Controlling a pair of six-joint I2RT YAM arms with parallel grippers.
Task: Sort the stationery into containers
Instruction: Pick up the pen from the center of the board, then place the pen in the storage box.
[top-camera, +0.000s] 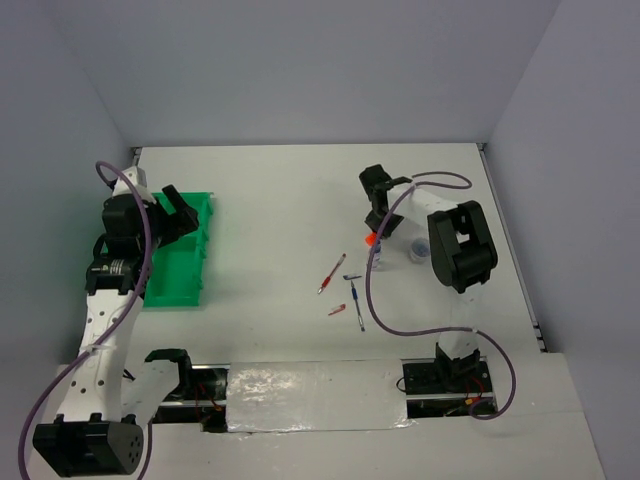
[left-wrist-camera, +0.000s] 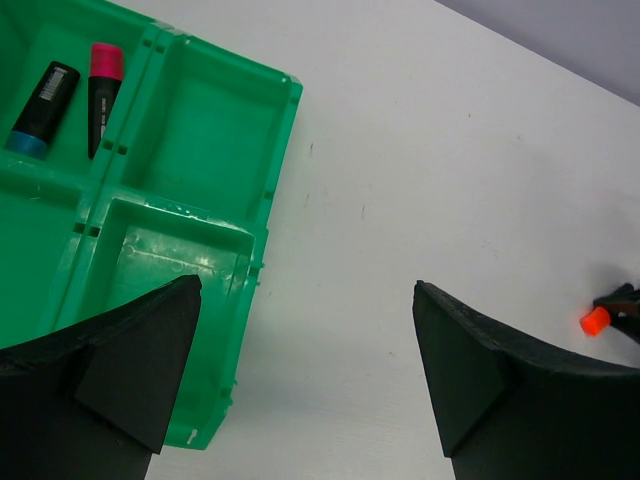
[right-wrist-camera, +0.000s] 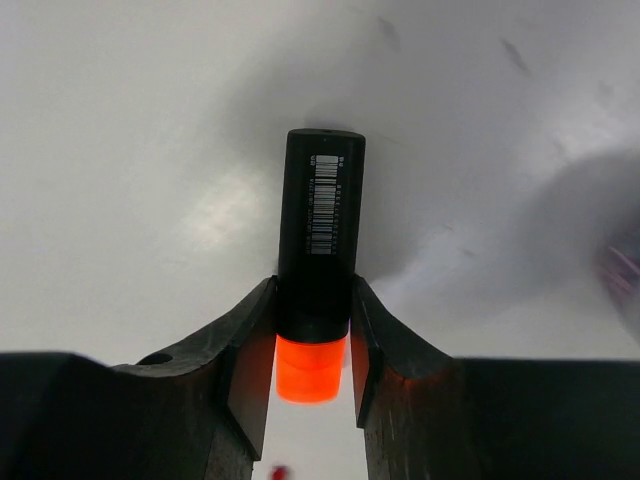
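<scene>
Orange-ended short black highlighter (right-wrist-camera: 320, 230) clamped in right gripper (right-wrist-camera: 312, 335), right of desk centre; left gripper (left-wrist-camera: 305, 380) spread, empty. Two highlighters (left-wrist-camera: 102, 95) already in bright green plastic tray (left-wrist-camera: 283, 140), left edge; thin pens (top-camera: 331, 274) unsorted.

Top external: high, behind the arm bases, looking down on the whole tabletop (top-camera: 280, 200). Left wrist: close, angled down past the left claw (left-wrist-camera: 307, 285) onto a green tray (left-wrist-camera: 200, 140) corner. Right wrist: very close, on the orange-ended highlighter (right-wrist-camera: 320, 230), also seen far right in the left wrist view.
</scene>
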